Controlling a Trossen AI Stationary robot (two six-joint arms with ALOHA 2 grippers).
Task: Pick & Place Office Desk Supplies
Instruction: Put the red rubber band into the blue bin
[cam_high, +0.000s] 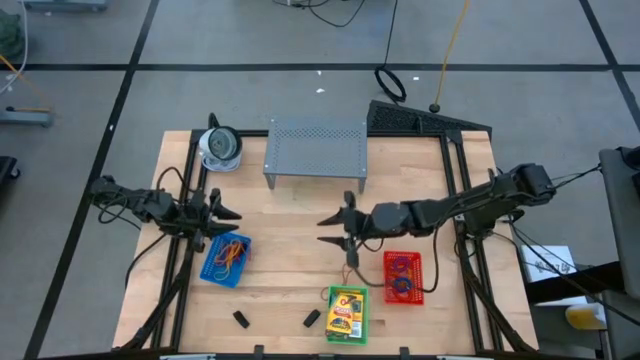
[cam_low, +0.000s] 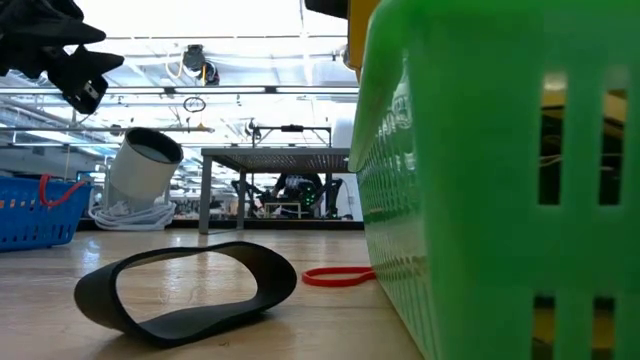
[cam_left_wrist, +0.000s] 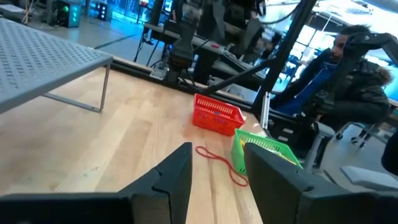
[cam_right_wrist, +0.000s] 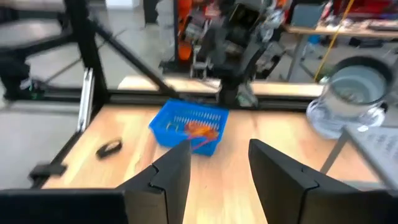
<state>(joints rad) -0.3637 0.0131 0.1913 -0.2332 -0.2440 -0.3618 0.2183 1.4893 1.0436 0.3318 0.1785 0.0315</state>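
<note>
Wooden bench (cam_high: 290, 215) is seen from above: the left gripper (cam_high: 222, 214) hangs open and empty above the blue basket (cam_high: 226, 259) of rubber bands (cam_high: 231, 255) near the left edge, and the right gripper (cam_high: 331, 230) is held open and empty at mid-bench. A crayon box (cam_high: 347, 311) lies in the green basket (cam_high: 347, 316) at the front edge, beside the red basket (cam_high: 403, 277).

At bench height, a black loop (cam_low: 190, 290) and a red band (cam_low: 337, 276) are seen lying beside the green basket.

Past the left fingers (cam_left_wrist: 177, 175), a red band lies on the bare wood.

Past the right fingers (cam_right_wrist: 171, 171), the blue basket is seen.

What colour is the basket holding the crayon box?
Green basket; clearest in the high view.
</note>
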